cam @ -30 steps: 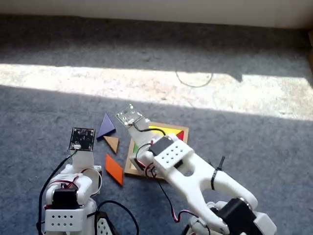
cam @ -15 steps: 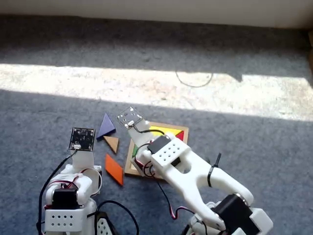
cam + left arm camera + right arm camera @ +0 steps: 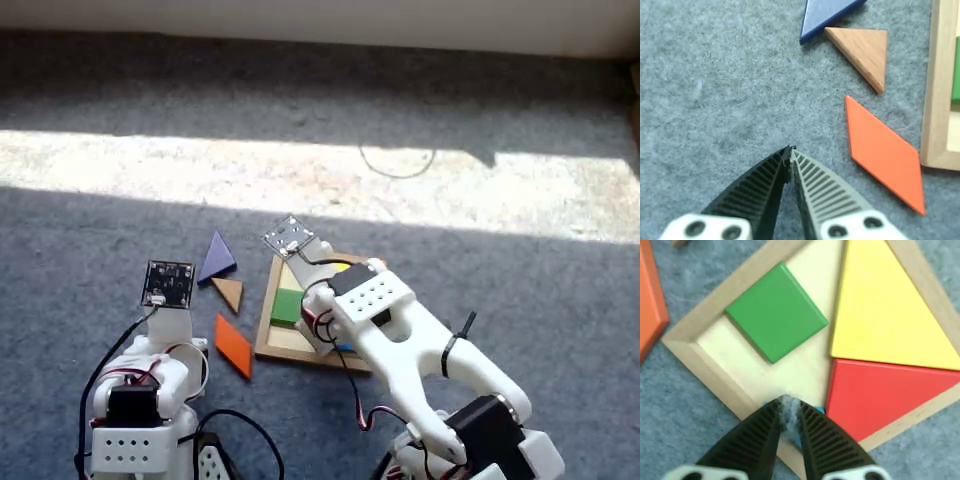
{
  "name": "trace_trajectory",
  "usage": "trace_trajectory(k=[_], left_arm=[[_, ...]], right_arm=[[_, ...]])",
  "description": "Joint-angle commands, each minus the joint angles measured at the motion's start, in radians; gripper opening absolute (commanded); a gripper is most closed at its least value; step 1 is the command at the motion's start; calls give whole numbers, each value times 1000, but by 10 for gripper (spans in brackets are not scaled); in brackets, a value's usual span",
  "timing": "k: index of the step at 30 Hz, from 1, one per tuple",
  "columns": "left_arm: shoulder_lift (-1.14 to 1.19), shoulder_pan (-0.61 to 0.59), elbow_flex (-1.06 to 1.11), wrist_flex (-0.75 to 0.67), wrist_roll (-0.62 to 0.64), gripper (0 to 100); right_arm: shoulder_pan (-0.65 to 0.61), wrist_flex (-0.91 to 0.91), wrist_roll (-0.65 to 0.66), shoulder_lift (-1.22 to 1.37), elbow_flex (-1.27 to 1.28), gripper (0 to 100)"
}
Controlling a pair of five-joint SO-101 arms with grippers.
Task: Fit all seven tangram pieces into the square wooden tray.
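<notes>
Left wrist view: left tool (image 3: 790,150) pinched shut over grey carpet (image 3: 715,75), holding nothing. Ahead, loose blue triangle (image 3: 827,15), wooden triangle (image 3: 862,50) and orange parallelogram (image 3: 885,155), the last just beside wooden tray (image 3: 935,75). Probably light, stiff, slick; best gripped across opposite edges, clear of tray rim. Right wrist view: right tool (image 3: 787,410) nearly closed over tray floor; green square (image 3: 776,312), yellow triangle (image 3: 885,315), red triangle (image 3: 880,390) seated.

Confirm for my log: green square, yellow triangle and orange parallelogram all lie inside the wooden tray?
No. The orange parallelogram lies on the carpet beside the wooden tray, per the left wrist view; the green square and yellow triangle are inside.
</notes>
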Motion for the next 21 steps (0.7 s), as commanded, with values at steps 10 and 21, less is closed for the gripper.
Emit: trace_trajectory(k=[10,21], left_arm=[[-39,-13,19,3,-8,6],[-39,-13,19,3,-8,6]], right_arm=[[38,145,23,-76,-25,10],[-35,-102,-144,-237,-24,10]])
